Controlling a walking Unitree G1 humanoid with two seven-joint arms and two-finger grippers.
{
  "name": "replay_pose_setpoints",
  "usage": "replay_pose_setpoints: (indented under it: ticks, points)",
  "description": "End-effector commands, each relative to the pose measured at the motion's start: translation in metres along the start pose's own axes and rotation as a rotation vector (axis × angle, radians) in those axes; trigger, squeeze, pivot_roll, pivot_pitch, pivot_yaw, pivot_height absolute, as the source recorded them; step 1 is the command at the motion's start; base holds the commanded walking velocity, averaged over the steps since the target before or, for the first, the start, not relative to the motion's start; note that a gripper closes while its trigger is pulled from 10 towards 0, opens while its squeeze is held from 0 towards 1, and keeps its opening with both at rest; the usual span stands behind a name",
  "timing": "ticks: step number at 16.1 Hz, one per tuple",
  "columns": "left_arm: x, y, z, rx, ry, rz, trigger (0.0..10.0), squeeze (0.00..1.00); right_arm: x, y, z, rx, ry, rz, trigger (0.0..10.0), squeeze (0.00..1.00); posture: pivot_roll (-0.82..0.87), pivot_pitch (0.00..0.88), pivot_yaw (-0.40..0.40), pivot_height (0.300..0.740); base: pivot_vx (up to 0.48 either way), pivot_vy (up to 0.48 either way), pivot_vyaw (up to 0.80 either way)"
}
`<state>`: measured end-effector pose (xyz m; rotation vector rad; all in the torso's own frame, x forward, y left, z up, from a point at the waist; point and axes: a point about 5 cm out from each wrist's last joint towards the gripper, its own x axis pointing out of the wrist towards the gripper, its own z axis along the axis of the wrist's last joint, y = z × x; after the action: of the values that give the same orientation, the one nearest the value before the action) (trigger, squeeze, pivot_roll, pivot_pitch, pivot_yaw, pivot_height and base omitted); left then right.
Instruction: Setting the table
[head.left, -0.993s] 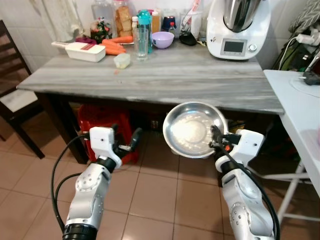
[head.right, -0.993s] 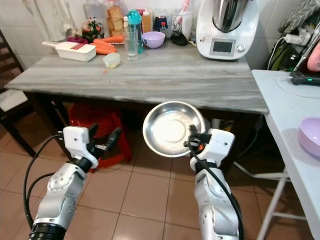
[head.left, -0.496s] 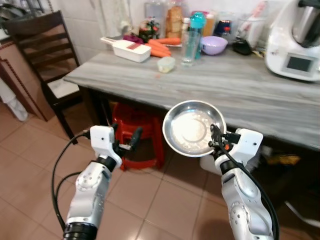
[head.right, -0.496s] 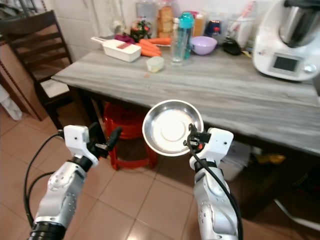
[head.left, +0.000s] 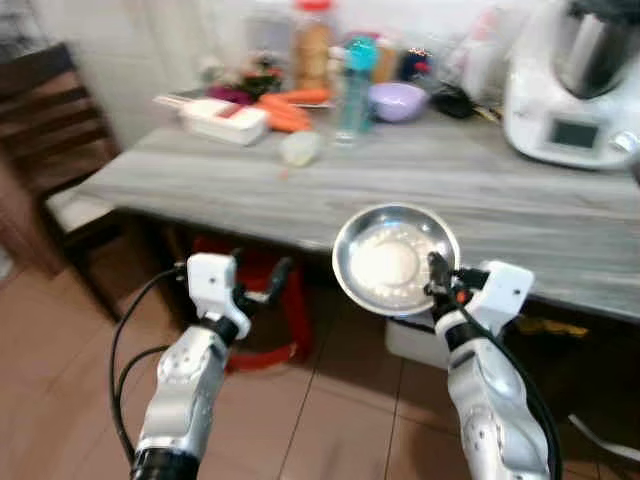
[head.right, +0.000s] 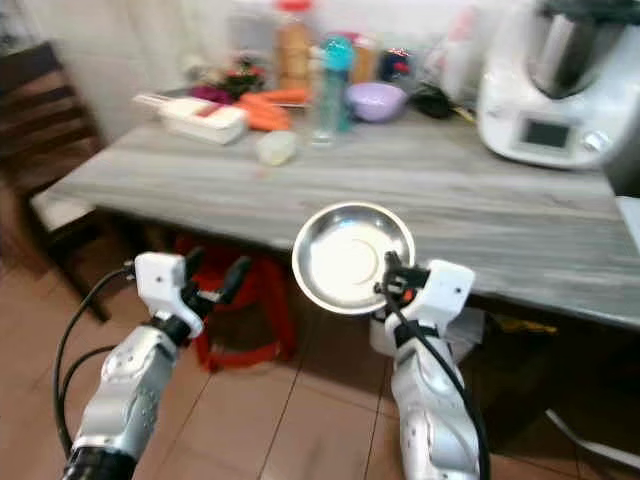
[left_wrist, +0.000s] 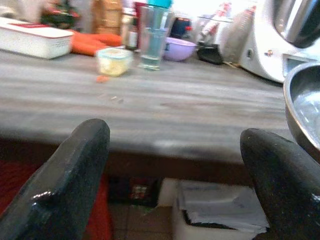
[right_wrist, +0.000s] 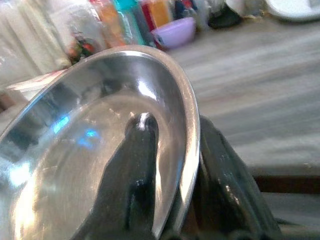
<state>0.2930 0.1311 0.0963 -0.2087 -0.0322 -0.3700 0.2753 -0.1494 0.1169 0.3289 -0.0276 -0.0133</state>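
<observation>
- Nearest, right gripper (head.left: 437, 283) raised in front of the table edge, its fingers (right_wrist: 137, 165) pinching the rim of a steel bowl (head.left: 395, 259), one finger inside and one outside.
- Steel bowl held off the table, tilted with its hollow toward the camera, just before the near edge of the grey wooden table (head.left: 480, 215).
- To the left, left gripper (head.left: 262, 283) at about the same height, fingers (left_wrist: 75, 175) spread wide with nothing between them.
- Below, brown tiled floor (head.right: 300, 430); a red stool (head.left: 262, 320) under the table behind the left arm.
- At far left, a dark wooden chair (head.left: 45, 150) beside the table.
- Near the middle of the table's left half, a small pale container (head.left: 300, 148).
- Farther back, a white tray (head.left: 222, 120), carrots (head.left: 283, 108), a clear glass (left_wrist: 151, 42) with a teal-capped bottle behind it, and a purple bowl (head.left: 397, 100).
- At far right, a white kitchen machine (head.left: 570, 85) with a small screen.
</observation>
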Motion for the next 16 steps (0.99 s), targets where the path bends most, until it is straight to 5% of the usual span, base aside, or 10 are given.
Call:
replay_pose_setpoints:
  ticks: [1, 6, 11, 16]
  points:
    - [0.005, -0.008, 0.003, 0.001, -0.012, -0.03, 10.0, 0.0, 0.001, -0.003, 0.006, 0.001, -0.027, -0.016, 10.0, 0.0, 0.0, 0.0, 0.023, 0.74, 0.349, 0.0, -0.51]
    - [0.006, -0.01, 0.002, -0.002, -0.007, -0.036, 10.0, 0.0, 0.001, -0.003, 0.006, 0.004, -0.025, -0.021, 10.0, 0.0, 0.0, 0.0, 0.022, 0.74, 0.344, 0.0, -0.66]
    - [0.003, -0.015, 0.0, 0.008, -0.002, -0.058, 10.0, 0.0, 0.002, -0.001, 0.003, -0.017, -0.006, -0.022, 10.0, 0.0, 0.0, 0.0, 0.021, 0.74, 0.064, 0.0, 0.0]
    - [-0.014, -0.005, -0.008, 0.093, 0.03, -0.026, 10.0, 0.0, 0.004, -0.01, 0.0, -0.033, 0.022, -0.082, 10.0, 0.0, 0.01, 0.0, 0.018, 0.74, 0.0, 0.0, 0.0]
